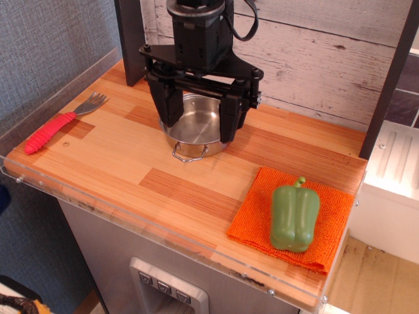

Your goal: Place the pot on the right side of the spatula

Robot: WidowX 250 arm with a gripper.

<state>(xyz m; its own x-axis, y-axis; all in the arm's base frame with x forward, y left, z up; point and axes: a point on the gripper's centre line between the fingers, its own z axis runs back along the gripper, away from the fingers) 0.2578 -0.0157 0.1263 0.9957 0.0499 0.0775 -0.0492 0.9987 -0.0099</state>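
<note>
The pot (192,127) sits near the middle of the bench (131,170), toward its back edge. The claw (200,118) straddles it, fingers apart, one at each side of the rim. The spatula (62,122) lies by the left edge. A pepper (294,218) rests on an orange cloth (255,216) at the front-right corner.

The pot (194,127) is shiny silver steel, mirroring the warm wood tone along its wall. The spatula (63,122) has a bright red ribbed handle and a silver pronged head. The gripper (200,104) is matte black all over. The table (131,170) is a patchwork of light and darker honey-brown wood strips. A green pepper (294,218) sits on an orange woven cloth (262,212). The back wall (314,52) is whitewashed grey planks.
</note>
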